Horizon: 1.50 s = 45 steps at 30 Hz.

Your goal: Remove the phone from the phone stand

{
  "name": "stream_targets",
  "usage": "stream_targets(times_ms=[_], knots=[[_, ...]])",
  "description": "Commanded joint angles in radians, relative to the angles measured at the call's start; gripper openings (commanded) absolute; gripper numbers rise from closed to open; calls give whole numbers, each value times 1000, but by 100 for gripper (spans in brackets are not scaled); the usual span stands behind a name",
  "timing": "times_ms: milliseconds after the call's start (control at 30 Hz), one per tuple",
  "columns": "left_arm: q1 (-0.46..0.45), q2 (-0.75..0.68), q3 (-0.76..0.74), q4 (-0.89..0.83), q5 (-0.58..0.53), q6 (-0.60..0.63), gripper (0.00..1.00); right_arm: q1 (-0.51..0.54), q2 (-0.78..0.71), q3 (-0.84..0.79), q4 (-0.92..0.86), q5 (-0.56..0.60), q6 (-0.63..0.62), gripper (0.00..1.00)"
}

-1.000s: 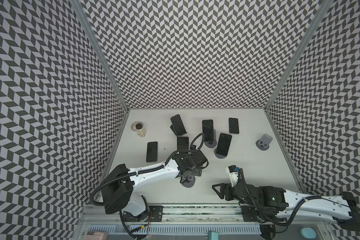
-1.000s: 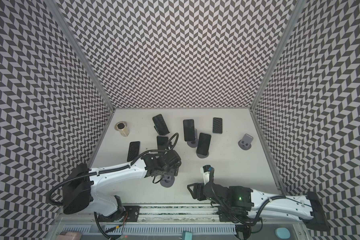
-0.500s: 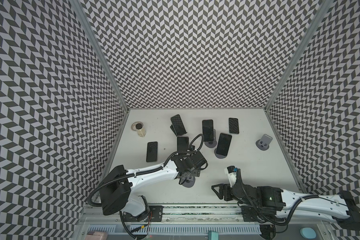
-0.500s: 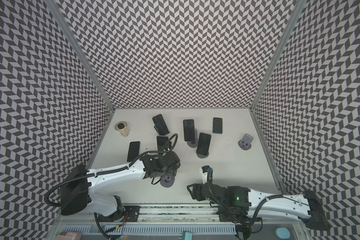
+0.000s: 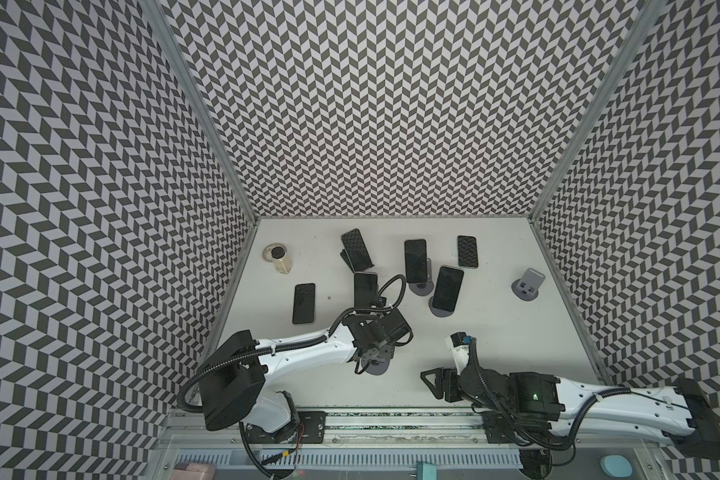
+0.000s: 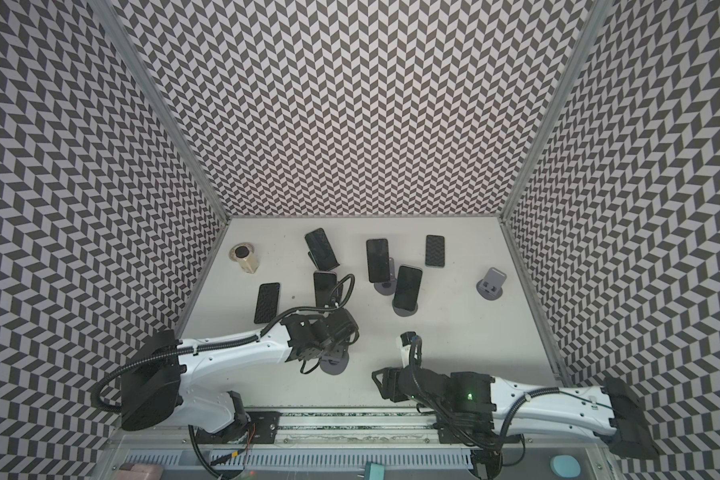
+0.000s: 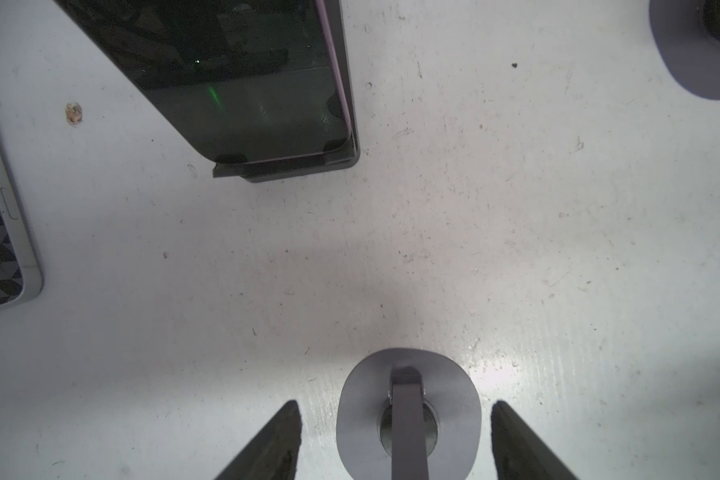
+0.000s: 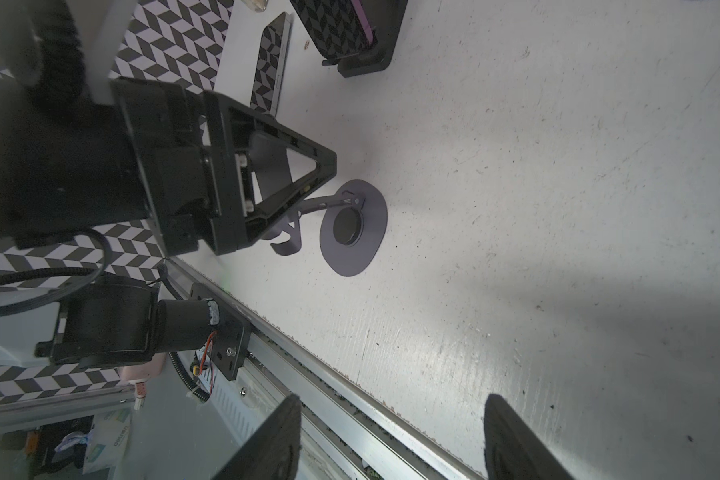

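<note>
A grey phone stand with a round base (image 5: 378,366) (image 6: 334,360) stands near the table's front with no phone on it. My left gripper (image 5: 376,353) (image 7: 395,405) hangs right over it, open. Its fingers (image 7: 275,444) sit either side of the stand's neck (image 7: 408,419) without touching it. In the left wrist view, the stand's plate (image 8: 269,160) shows between the left gripper's fingers. A dark phone (image 7: 246,83) (image 5: 365,289) leans in a black stand just beyond. My right gripper (image 5: 435,382) (image 8: 391,399) is open and empty over the table's front edge.
Two more phones (image 5: 415,261) (image 5: 447,288) lean on grey round-based stands mid-table, and another phone (image 5: 356,249) rests on a black stand behind. Flat phones lie at the left (image 5: 304,303) and back right (image 5: 467,251). An empty grey stand (image 5: 526,284) and a jar (image 5: 278,257) sit at the sides.
The left gripper stays over the grey stand, hardly shifted. The right arm has crept slightly to the left along the front edge.
</note>
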Motion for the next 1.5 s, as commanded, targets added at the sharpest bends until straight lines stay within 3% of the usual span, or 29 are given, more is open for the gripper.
stream_targets(times_ms=[0,433,833,1067,1467], knots=[[-8,-16,-8,9,-20,-20,69,5,-2,-7,45,5,11,68],[-8,-25,1,5,-12,-9,58,5,-24,-5,24,12,13,68],[35,-70,4,-19,-39,49,55,5,-17,20,17,14,1,68],[135,-162,-16,-28,-42,109,54,6,20,44,37,27,-29,68],[407,-276,-26,-3,0,257,53,5,145,179,107,33,-148,66]])
